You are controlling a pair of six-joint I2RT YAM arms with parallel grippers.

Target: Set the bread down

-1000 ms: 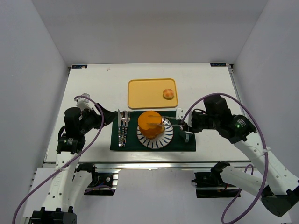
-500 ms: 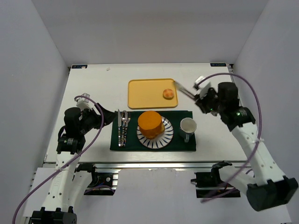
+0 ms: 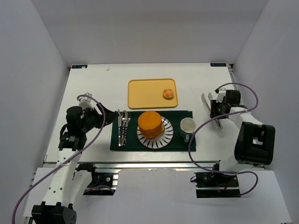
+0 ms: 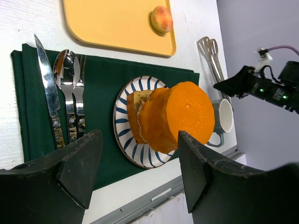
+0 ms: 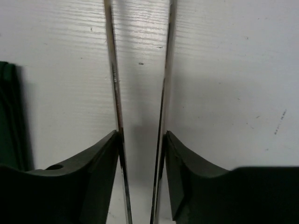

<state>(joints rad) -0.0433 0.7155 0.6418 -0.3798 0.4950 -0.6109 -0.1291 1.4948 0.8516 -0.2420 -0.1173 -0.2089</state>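
White walls close in a white bench (image 3: 93, 84). A dark green mat (image 3: 114, 140) lies along the middle of its near edge and a yellow tray (image 3: 145, 93) sits further back, with a small peach-coloured ball (image 3: 168, 94) at the tray's right side.

The bread (image 4: 137, 99) is on the striped plate (image 3: 167, 137) at the mat's centre. Only one tan, crusted edge shows, tucked under a thick orange round block (image 3: 150, 122). I cannot tell whether a second slice lies beneath it. A knife (image 4: 46, 88), spoon (image 4: 65, 74) and fork (image 4: 80, 88) lie side by side at the mat's left end, and a white mug (image 3: 188, 125) stands just right of the plate.

The left jaws are spread wide and empty over the mat's left edge. They face the plate, with the cutlery between.

The right jaws are near the bench's right edge, well apart from the plate and beyond the mug. They press on the outer sides of metal tongs (image 3: 206, 101), whose two arms (image 5: 113, 70) run between them with a gap left open. The tongs' long axis runs far to near, roughly along the right edge, with the tips towards the far side and away from the bread.

The left arm is the nearer one to the bread. As it lies, the bread looks already placed, so the coming move is more likely to release the tongs than to reach again.
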